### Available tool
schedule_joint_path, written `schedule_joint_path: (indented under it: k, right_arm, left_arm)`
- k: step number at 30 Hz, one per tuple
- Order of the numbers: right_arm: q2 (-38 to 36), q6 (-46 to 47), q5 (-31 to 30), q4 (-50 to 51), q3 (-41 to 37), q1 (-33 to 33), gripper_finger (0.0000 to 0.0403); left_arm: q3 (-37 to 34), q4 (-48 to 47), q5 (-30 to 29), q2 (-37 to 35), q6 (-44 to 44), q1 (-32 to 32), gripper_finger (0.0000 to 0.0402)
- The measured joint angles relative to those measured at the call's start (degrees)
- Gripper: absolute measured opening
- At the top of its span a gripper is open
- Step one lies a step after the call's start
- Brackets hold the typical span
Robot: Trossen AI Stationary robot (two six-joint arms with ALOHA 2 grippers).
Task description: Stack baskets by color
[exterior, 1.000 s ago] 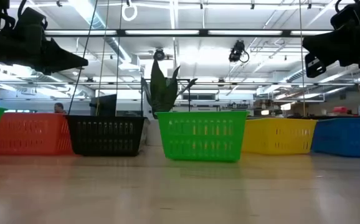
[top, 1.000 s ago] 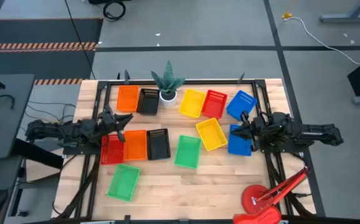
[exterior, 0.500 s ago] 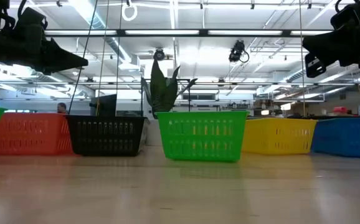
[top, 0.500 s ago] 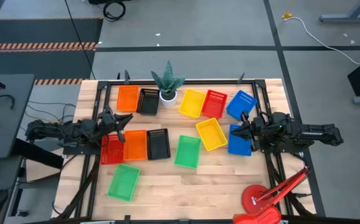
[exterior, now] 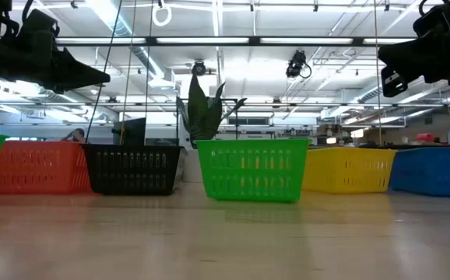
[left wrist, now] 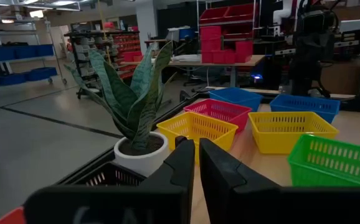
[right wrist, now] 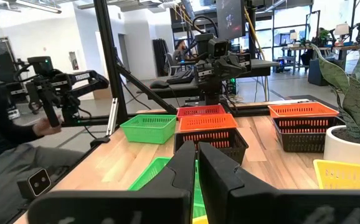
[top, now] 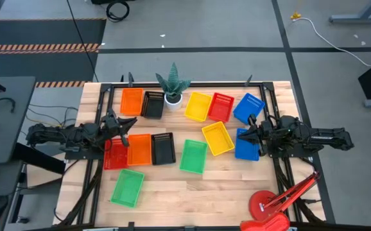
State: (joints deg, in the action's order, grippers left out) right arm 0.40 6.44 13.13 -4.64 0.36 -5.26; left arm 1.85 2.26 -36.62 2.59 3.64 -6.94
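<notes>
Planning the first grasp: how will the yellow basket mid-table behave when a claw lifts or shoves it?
The yellow basket is probably light: thin mesh walls, nothing inside. It looks stiff enough to lift by one rim, though the wall may flex. With a flat base on smooth wood, it will likely slide, not tip.

A robotics lab: shelving (left wrist: 230, 40), workbenches (right wrist: 255, 65) and ceiling strip lights (exterior: 233, 40).

Only the background is altered: the person (exterior: 76, 134) seen far behind the table, just above the left end of the black basket (exterior: 131, 169), is shifted slightly to the right, and a reddish shape at the near-left floor corner is no longer seen from above.
</notes>
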Motion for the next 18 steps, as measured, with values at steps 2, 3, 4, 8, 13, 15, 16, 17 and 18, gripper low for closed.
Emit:
schedule_joint_path:
  k: [2,3,4,8,13,15,16,17,18]
  right_arm:
    - [0.02,0.00,0.02,-0.01,0.00,0.00,0.0025]
    - [0.02,0.00,0.02,0.01,0.00,0.00,0.0025]
    - [0.00,0.00,-0.01,-0.01,0.00,0.00,0.0025]
    - [0.02,-0.42,-1.46,-0.54,0.00,-0.02,0.0025]
    - [0.00,11.09,-3.97,-4.65,0.00,0.02,0.0025]
    - [0.02,15.04,-5.44,-7.86,0.00,0.04,0.0025]
    - [0.00,16.26,-6.45,-9.83,0.00,0.04,0.0025]
    - [0.00,17.14,-7.18,-11.39,0.00,0.04,0.0025]
    - [0.01,17.63,-7.69,-12.92,0.00,0.04,0.0025]
  left_arm:
    - [0.00,-0.01,0.00,0.00,0.01,0.00,0.0035]
    - [0.02,-0.02,0.02,0.00,0.02,0.00,0.0036]
    - [0.00,0.00,0.02,0.00,0.02,0.00,0.0036]
    - [0.02,-0.01,0.01,0.00,0.02,0.00,0.0033]
    - [0.01,0.00,0.01,0.01,0.01,0.00,0.0028]
    - [0.00,-0.02,0.02,0.00,0.02,0.00,0.0030]
    - [0.02,0.00,0.00,0.00,0.00,0.00,0.0032]
    - [0.02,-0.02,0.02,0.00,0.02,0.00,0.0033]
    - [0.02,0.00,0.00,0.00,0.02,0.00,0.0035]
